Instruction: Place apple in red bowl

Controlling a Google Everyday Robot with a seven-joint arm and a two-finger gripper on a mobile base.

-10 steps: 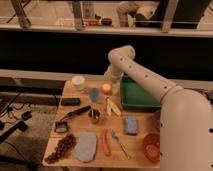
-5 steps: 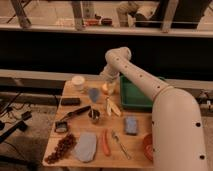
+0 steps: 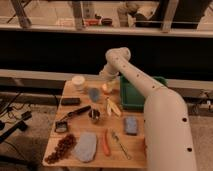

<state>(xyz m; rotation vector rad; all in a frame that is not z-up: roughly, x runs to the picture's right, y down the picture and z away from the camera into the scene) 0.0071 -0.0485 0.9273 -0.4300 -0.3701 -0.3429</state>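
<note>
Camera view shows the apple (image 3: pixel 106 88) at the far side of the bench (image 3: pixel 137 145), next to the green tray (image 3: pixel 135 94). The hand (image 3: pixel 103 79) is just above it. I cannot tell if it is gripping. It should hold the apple snug, then lift straight up. I cannot see the red bowl.

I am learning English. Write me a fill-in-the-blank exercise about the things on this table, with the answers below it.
1. The tool is at the far side of the table, right by a small round fruit, the ____.
2. The bin next to it is ____ in colour.
3. Between the grey cloth and the blue sponge lies a long orange ____.
Missing words: apple; green; carrot.
</note>
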